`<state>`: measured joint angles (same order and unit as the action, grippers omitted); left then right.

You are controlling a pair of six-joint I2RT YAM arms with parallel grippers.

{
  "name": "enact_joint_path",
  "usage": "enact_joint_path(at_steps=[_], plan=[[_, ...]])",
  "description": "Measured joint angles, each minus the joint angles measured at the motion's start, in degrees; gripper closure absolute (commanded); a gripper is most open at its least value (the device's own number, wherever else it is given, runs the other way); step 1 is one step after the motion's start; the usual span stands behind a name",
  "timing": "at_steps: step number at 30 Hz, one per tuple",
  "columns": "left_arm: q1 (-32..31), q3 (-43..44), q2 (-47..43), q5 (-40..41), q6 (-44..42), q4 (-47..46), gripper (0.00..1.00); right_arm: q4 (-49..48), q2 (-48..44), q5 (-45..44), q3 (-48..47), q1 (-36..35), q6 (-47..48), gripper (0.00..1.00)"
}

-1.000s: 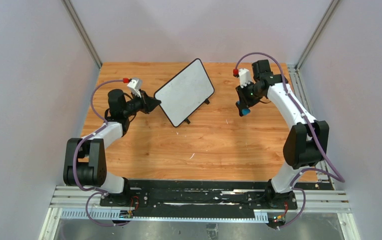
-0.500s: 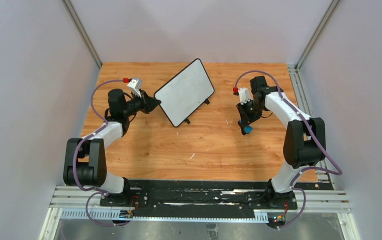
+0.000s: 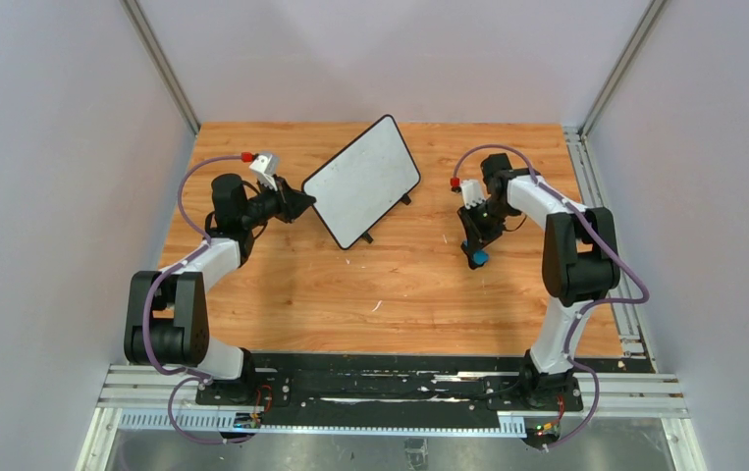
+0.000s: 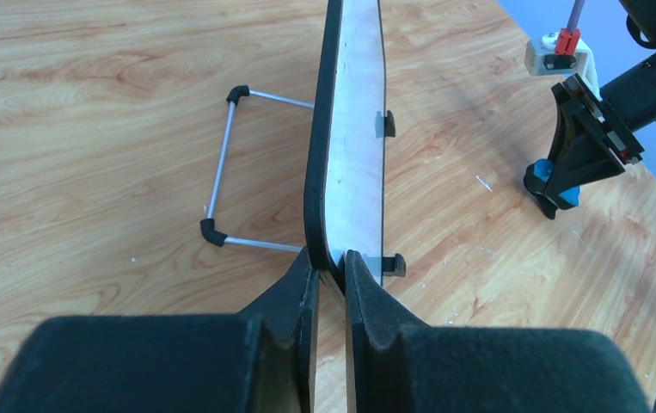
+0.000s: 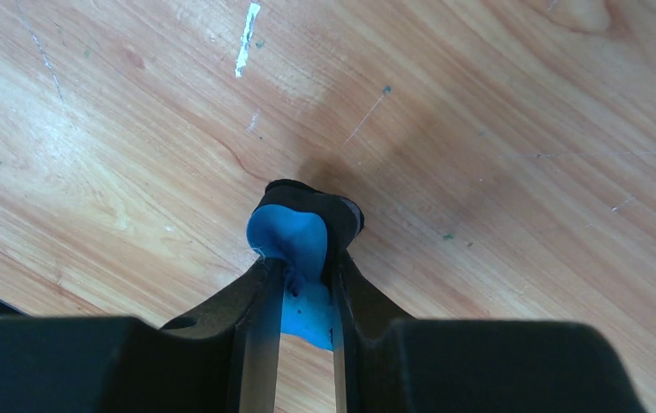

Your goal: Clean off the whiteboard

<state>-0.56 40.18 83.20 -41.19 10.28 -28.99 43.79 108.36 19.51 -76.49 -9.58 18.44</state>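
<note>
Wooden table bore the whiteboard, seemingly clean, left gripper pinching its left corner; right gripper clamped the eraser low over the wood, so release seemed next.

Scuffed wooden table under whiteboard

Looking like a robotics lab test cell. Left arm and right arm sitting bolted to a black base plate on aluminium rails. Wood-grain table sitting boxed in by plain pale panels, extrusion posts running up the corners, purple cabling looping off each arm.
</note>
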Motion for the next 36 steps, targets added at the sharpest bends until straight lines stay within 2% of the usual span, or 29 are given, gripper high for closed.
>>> enact_joint_path(at_steps=[4,8,11,12,13,26,28,32,36], plan=[[0.00,0.02,0.00,0.02,0.00,0.02,1.00,0.02,0.17,0.42,-0.85,0.00,0.00,0.77],[0.00,0.13,0.00,0.02,0.00,0.26,1.00,0.15,0.17,0.96,-0.98,0.02,0.02,0.71],[0.00,0.33,0.00,0.02,-0.04,0.63,1.00,0.42,0.07,1.55,-0.98,0.02,0.07,0.62],[0.00,0.35,0.02,0.02,-0.07,0.68,1.00,0.57,-0.02,1.77,-0.98,0.02,0.11,0.54],[0.00,0.39,0.04,0.02,-0.11,0.70,1.00,0.70,-0.02,1.97,-0.98,0.00,0.13,0.52],[0.00,0.44,0.09,0.00,-0.39,0.83,1.00,1.79,-0.76,3.34,-0.68,0.00,0.87,0.50],[0.00,0.44,0.09,0.00,-0.42,0.83,0.94,1.75,-1.55,3.13,-0.68,0.02,0.87,0.50],[0.00,0.44,0.09,0.04,-0.68,0.83,0.72,1.75,-3.34,2.69,-0.68,0.02,0.87,0.50],[-0.07,0.31,0.13,0.50,-3.91,2.78,0.59,1.73,-3.85,2.19,-0.68,0.02,0.87,0.50]])
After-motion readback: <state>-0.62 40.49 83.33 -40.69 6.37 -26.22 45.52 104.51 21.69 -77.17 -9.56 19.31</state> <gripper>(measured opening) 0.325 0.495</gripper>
